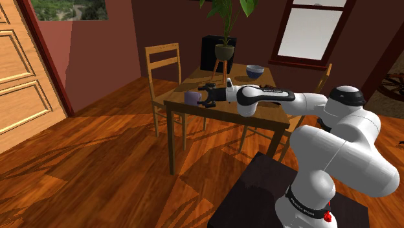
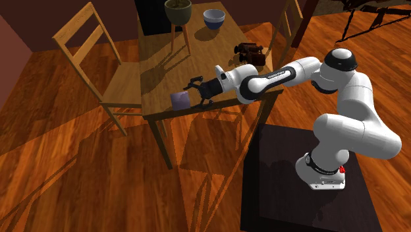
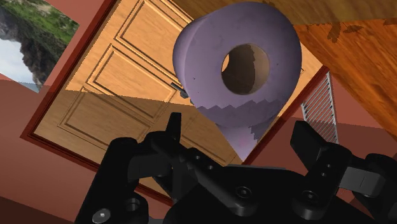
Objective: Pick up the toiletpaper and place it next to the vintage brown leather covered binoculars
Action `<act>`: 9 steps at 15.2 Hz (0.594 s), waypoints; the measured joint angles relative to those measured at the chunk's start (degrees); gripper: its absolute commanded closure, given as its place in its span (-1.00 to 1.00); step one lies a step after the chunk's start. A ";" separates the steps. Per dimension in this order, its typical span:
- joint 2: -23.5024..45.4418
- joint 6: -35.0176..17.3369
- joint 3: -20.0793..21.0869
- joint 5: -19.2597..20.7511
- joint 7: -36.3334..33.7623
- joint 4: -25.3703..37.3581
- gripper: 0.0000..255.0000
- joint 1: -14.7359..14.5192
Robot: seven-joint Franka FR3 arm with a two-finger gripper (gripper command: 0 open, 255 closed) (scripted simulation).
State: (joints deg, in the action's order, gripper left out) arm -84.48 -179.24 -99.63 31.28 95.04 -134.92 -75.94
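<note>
Pale purple toilet paper roll [image 3: 238,70] dead ahead of me, its brown core hole facing my hand and a jagged loose tail hanging down until it slips behind my knuckles. It sits on the brown wooden table [image 1: 194,81] close to the corner, at the shoulder view's left end. It rests on its side. My black two-finger gripper [image 1: 206,96] is level with it, just beside it, fingers [image 3: 175,127] spread wide with nothing between them. In the second exterior view the roll [image 2: 180,100] is just off my fingertips. The dark brown binoculars [image 2: 250,53] lie well apart, beyond my white forearm [image 2: 270,79], small and hard to read. Behind the roll: a panelled wooden door [image 3: 127,76].
</note>
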 measured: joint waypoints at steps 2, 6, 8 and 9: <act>0.00 -0.01 -0.01 0.00 0.00 0.02 -1.00 -0.03; -0.02 -0.12 0.31 0.09 0.03 0.00 1.00 0.07; -0.02 -0.11 0.33 0.08 0.01 -0.03 1.00 -0.03; -0.02 -0.03 0.24 0.05 0.00 -0.05 1.00 -0.07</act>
State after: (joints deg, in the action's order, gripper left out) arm -84.50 -179.27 -99.39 31.33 95.04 -134.98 -76.01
